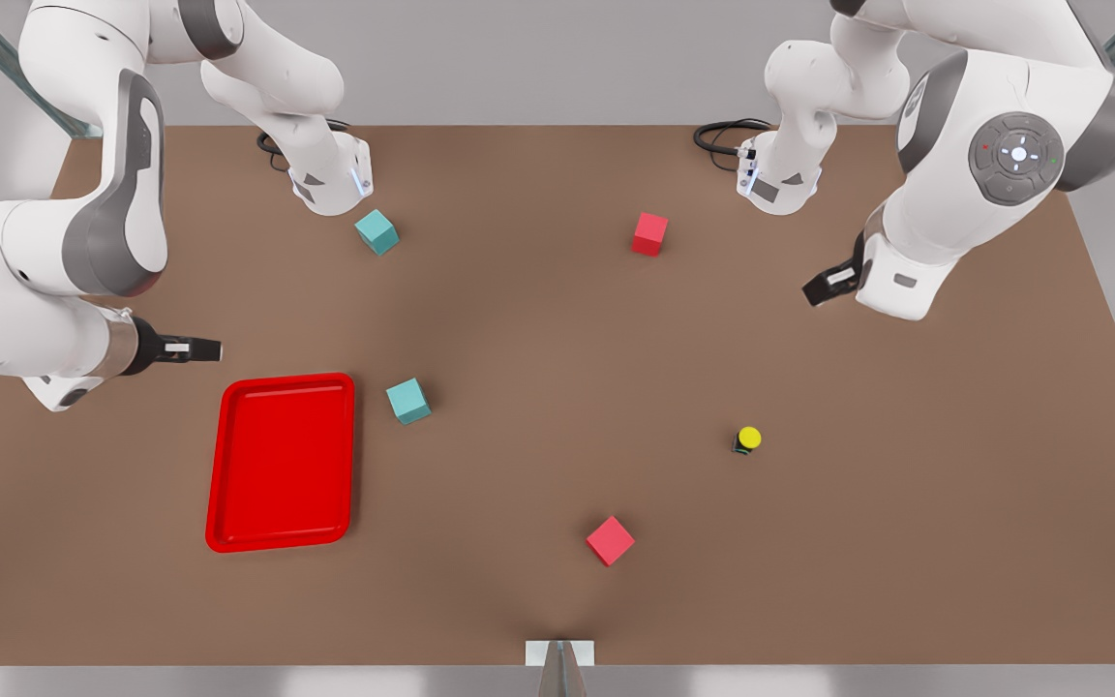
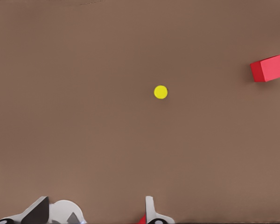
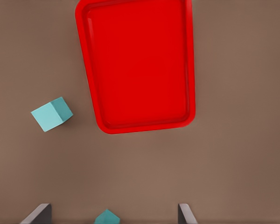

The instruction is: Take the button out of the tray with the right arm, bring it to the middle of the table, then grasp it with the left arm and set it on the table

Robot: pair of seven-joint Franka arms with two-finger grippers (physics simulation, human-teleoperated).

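Resting on matte brown table [image 1: 557,600]: boxy round-capped button [image 1: 747,440]; glossy tray [image 1: 221,484] apart.

Button [image 1: 747,440] on table [image 1: 538,407], off tray [image 1: 283,463]

Two teal cubes, one far [image 1: 377,231] and one mid-surface [image 1: 408,401], and two red cubes, far [image 1: 649,234] and near [image 1: 610,540], lie well apart.

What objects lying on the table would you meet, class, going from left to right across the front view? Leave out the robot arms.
Red tray → teal cube at the back → teal cube beside the tray → front red cube → back red cube → yellow-capped button.
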